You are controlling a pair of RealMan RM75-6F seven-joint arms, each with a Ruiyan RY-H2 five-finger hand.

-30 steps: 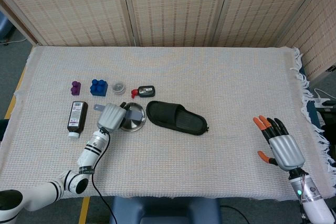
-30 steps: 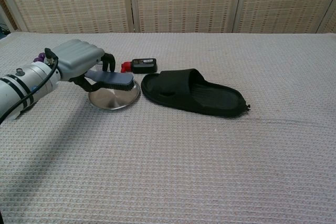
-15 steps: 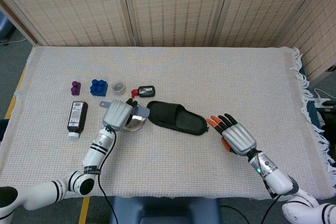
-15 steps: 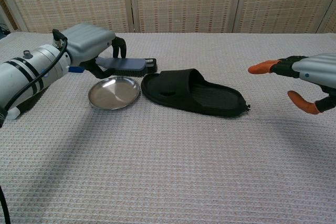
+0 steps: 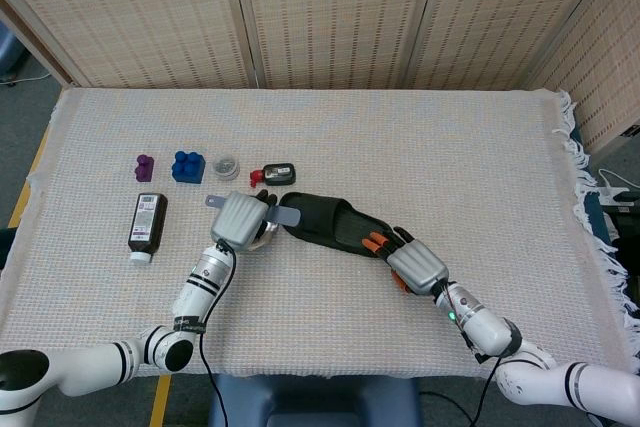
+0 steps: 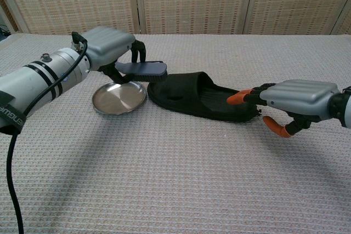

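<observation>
Fingers (image 6: 138, 51) of left hand (image 6: 109, 47) clasp brush (image 6: 143, 68); right hand (image 6: 293, 100) spread near slipper (image 6: 203, 97).

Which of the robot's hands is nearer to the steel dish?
Left. The left hand, holding a brush, hovers just above the steel dish. The right hand is far off, at the other end of the black slipper.
</observation>
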